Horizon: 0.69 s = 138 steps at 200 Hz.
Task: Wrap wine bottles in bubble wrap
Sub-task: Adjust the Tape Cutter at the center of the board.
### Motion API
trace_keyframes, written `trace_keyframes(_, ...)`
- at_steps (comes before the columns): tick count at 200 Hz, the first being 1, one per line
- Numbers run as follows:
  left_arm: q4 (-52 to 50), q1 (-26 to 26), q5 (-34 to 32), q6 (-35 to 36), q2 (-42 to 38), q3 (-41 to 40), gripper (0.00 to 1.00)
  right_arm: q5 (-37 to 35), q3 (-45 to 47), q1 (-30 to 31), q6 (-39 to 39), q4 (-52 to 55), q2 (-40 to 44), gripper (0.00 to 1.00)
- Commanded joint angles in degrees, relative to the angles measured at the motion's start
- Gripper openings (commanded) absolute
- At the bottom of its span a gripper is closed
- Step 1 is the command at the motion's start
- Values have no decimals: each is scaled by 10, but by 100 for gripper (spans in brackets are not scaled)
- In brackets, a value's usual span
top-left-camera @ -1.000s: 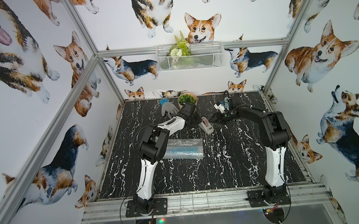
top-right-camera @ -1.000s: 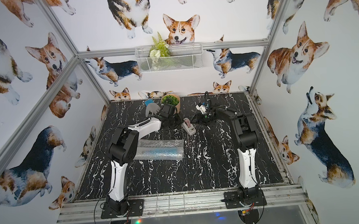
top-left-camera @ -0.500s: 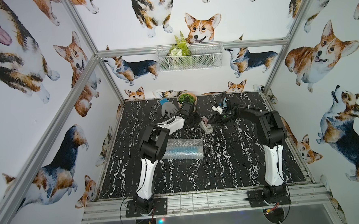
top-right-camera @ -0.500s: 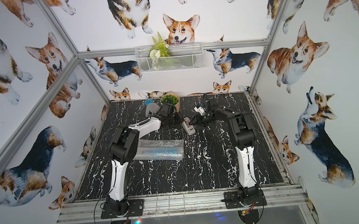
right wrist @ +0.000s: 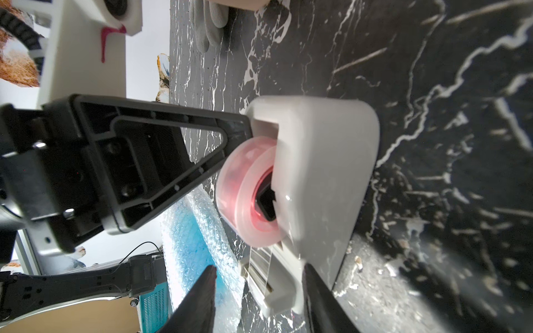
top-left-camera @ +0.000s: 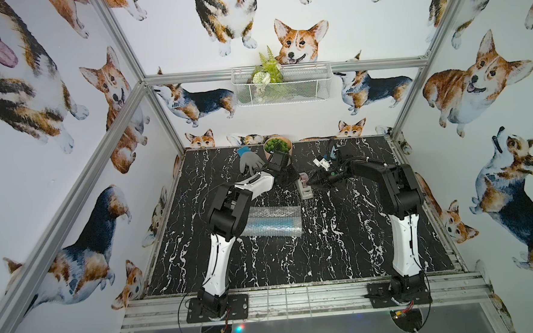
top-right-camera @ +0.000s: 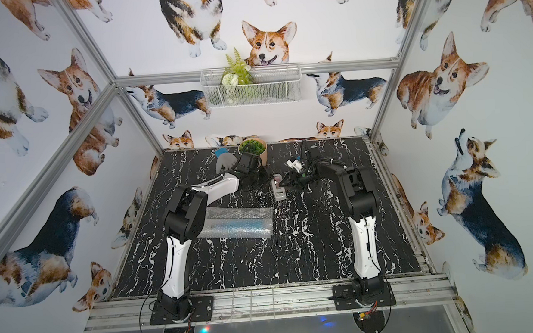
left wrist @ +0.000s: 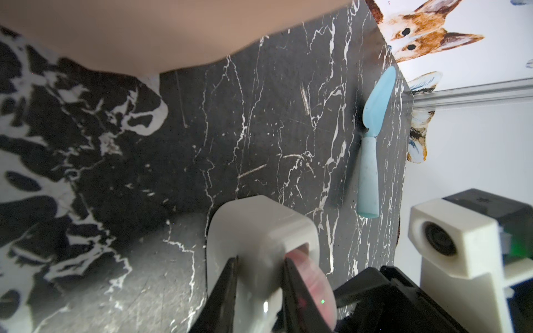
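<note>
Me: Since a second before, my right gripper (right wrist: 259,268) had drawn in to the dispenser (right wrist: 323,161), and that arm's elbow had swung slightly toward the middle. My left arm had hardly shifted.

Reader: What were your fingers doing?

Me: On the right they stood spread, one either side of the dispenser's cutter end, a gap showing beside one finger. My left gripper (left wrist: 259,265) was pinching the dispenser's roll end: one finger outside the white shell, the other between shell and pink tape (left wrist: 314,282).

Reader: Where was the bottle?

Me: The bottle (top-left-camera: 270,226) lay on its side on the black marbled table (top-left-camera: 341,248), rolled inside the wrap (top-left-camera: 274,214), a blue streak through the bubbles. It sat nearer my bases than the dispenser, apart from it, partly behind my left elbow in both top views.

Reader: Anything else?

Me: A grey glove (top-left-camera: 249,163) and a plant pot (top-right-camera: 263,157) sat at the far edge. A pale blue trowel (left wrist: 372,138) lay flat by the table's edge.
</note>
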<state>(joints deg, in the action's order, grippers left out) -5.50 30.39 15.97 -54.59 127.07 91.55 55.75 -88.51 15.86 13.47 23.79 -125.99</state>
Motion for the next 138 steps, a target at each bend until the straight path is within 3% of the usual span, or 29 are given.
trace_keyframes(1, -56, 1, 7, 3, 8, -3, 28, 18, 7, 5, 10, -3, 18, 49)
trace_keyframes(77, -54, 0, 17, 5, 9, -3, 28, -3, 25, 5, 12, -1, 24, 48)
trace_keyframes(138, -53, 0, 23, 5, 13, -3, 28, 30, 10, 7, 25, -16, -4, 48)
